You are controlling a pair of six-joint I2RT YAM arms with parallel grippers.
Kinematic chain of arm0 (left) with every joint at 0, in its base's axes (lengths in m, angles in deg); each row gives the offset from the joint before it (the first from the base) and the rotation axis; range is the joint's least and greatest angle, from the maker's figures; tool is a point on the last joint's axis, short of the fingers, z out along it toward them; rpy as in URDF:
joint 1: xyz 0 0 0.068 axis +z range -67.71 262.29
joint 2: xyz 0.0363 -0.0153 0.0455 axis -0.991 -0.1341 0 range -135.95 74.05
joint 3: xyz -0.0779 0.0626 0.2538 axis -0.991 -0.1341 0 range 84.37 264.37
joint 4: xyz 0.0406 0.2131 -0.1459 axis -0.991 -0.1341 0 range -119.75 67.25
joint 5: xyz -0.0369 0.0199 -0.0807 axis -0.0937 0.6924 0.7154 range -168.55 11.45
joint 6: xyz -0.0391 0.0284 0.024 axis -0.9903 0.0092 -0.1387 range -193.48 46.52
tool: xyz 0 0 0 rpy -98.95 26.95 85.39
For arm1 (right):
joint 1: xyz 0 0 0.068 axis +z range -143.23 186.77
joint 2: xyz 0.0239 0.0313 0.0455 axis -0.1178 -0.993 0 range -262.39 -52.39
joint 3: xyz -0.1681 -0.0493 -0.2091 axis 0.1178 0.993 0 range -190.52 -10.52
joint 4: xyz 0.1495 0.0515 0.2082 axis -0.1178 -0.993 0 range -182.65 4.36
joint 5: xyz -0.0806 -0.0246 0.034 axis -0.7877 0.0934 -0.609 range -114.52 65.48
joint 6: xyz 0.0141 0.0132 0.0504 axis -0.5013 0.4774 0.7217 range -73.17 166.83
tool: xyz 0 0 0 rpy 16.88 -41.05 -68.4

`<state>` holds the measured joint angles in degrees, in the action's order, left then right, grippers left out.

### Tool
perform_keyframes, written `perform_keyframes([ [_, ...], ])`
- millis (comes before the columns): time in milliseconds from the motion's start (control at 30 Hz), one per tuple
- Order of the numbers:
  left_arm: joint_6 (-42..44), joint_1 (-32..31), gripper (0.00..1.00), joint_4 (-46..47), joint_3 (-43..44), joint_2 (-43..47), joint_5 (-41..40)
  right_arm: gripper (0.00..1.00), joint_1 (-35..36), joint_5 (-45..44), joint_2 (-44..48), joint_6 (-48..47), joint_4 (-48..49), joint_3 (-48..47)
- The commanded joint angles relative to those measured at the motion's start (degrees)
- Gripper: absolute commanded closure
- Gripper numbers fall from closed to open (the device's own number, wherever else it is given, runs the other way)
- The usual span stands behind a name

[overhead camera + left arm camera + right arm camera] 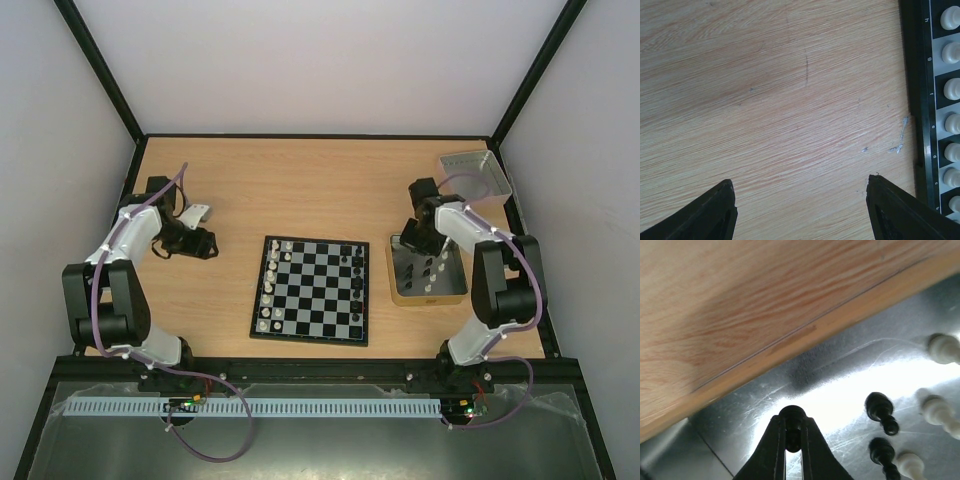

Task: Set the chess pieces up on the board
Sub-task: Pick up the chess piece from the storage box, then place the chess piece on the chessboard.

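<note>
The board (312, 290) lies mid-table, with white chess pieces (268, 285) along its left side and black ones (356, 285) along its right. My right gripper (792, 424) is over the tan-rimmed tin (428, 292) and shut on a black piece (792, 413), close above the tin's metal floor (840, 375). It shows in the top view (408, 243) at the tin's far left corner. Loose black pieces (881, 411) and white pieces (939, 412) lie in the tin. My left gripper (800, 200) is open and empty over bare wood, just left of the board's edge (920, 100).
A silvery grey tray (475, 175) stands at the far right corner behind the tin. The tin's tan rim (790, 345) runs just beyond my right fingers. A row of white pieces (951, 52) stands along the board edge near my left gripper.
</note>
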<state>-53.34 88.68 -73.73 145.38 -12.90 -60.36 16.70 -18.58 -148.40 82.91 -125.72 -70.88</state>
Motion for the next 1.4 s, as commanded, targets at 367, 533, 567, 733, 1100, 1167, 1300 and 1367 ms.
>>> perform_keyframes([
  [367, 1.2, -0.2, 0.29, -1.0, -0.3, -0.1, 0.1, 0.98, 25.7, -5.0, 4.6, 6.2, -17.2, -17.4],
  [533, 0.7, -0.2, 0.29, -0.2, 0.3, -1.3, 0.3, 0.98, 30.7, -2.9, 1.9, 9.3, -16.9, -17.9],
  [567, 0.5, -0.2, 0.29, 0.0, 0.3, -1.4, 0.7, 0.98, 31.2, -1.9, 1.6, 9.9, -16.3, -17.3],
  [733, -0.6, -0.4, 0.29, 0.8, 0.6, -1.9, 2.1, 0.98, 33.5, 0.2, -0.9, 10.4, -16.2, -17.5],
  [1100, -1.1, -0.5, 0.29, 2.2, -0.2, -1.5, 3.1, 0.98, 34.1, 1.0, -6.2, 8.9, -17.7, -20.1],
  [1167, -1.1, -0.5, 0.29, 2.4, -0.6, -1.3, 3.2, 0.98, 34.1, 0.9, -7.2, 8.8, -17.7, -20.6],
  [1300, -1.2, -0.5, 0.29, 2.5, -1.1, -1.0, 3.3, 0.98, 34.0, 0.9, -8.8, 8.2, -17.0, -20.7],
  [1367, -1.2, -0.5, 0.29, 2.5, -1.2, -0.8, 3.3, 0.98, 33.8, 1.1, -9.4, 8.1, -16.6, -20.6],
])
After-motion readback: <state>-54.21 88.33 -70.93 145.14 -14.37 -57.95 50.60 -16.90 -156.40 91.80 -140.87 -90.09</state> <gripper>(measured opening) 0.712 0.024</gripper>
